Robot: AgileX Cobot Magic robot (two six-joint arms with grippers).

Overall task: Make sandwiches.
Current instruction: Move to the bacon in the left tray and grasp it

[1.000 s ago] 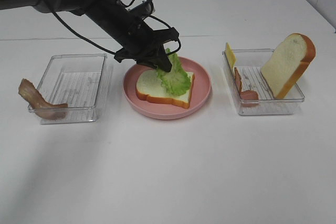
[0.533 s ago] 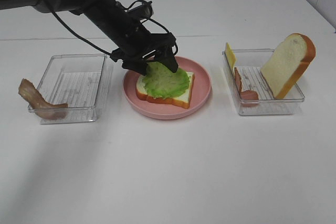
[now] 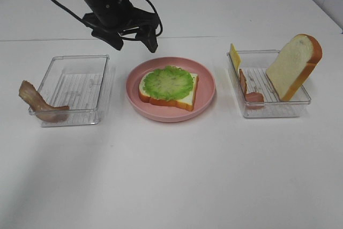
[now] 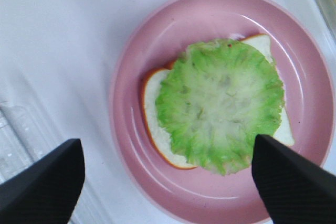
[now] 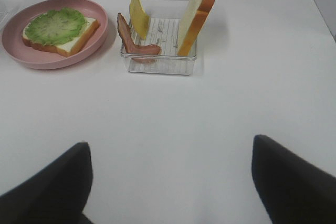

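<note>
— How do your fingers stand?

— My left gripper (image 3: pixel 134 42) is spread wide with nothing in it, above the far rim of the round pink plate (image 3: pixel 206 87). My wrist view cuts both black fingers (image 4: pixel 44 187) off at the edge. My right gripper (image 5: pixel 170 187) is just as wide and empty, well away from the plate, and the high camera misses it altogether.

— And the sandwich?

— On the plate is one white toy bread slice with orange-brown crust (image 3: pixel 185 99), lying flat. A ruffled green lettuce leaf (image 3: pixel 169 82) covers most of it.

— Further out?

— Right of the plate, a clear plastic tray (image 3: pixel 300 103) holds a second bread slice (image 3: pixel 295 65) leaning upright. In it too are a yellow cheese slice (image 3: pixel 235 56) and a brown bacon strip (image 3: pixel 252 96), both partly hidden by its wall. Left of the plate, another bacon strip (image 3: pixel 37 105) hangs over the outer corner of a second clear tray (image 3: pixel 75 87).
</note>
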